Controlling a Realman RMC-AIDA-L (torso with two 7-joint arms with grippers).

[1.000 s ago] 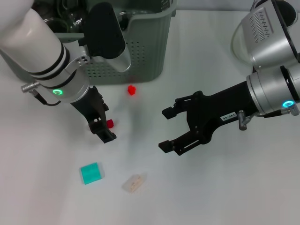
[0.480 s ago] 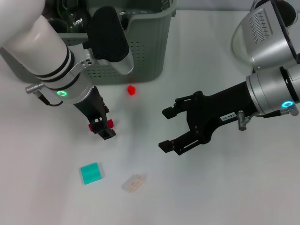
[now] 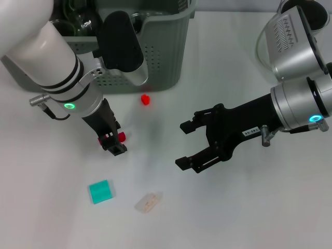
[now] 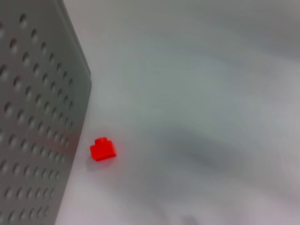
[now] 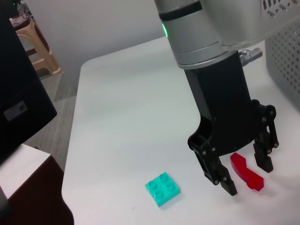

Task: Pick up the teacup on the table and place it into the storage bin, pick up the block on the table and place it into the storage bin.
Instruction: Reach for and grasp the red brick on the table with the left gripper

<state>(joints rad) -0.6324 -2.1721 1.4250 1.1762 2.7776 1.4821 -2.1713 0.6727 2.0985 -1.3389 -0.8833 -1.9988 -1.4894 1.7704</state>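
Note:
My left gripper (image 3: 111, 140) is down at the table, open, its fingers on either side of a long red block (image 5: 245, 171). The right wrist view shows that gripper (image 5: 247, 177) with small gaps between its fingers and the block. A smaller red block (image 3: 146, 99) lies close to the wall of the grey-green storage bin (image 3: 161, 57); the left wrist view shows this block (image 4: 103, 149) beside the bin wall (image 4: 37, 117). Clear glassware (image 3: 78, 19) sits inside the bin; I cannot tell whether it is the teacup. My right gripper (image 3: 181, 144) hovers open at mid table, holding nothing.
A teal block (image 3: 99, 191) and a translucent block (image 3: 149, 202) lie near the front of the table. The teal block (image 5: 162, 188) also shows in the right wrist view. A white rounded object (image 3: 265, 47) stands at the back right.
The left arm has shifted a little and its gripper now straddles the long red block, with red showing on both sides of the near finger. The right gripper has hardly moved.

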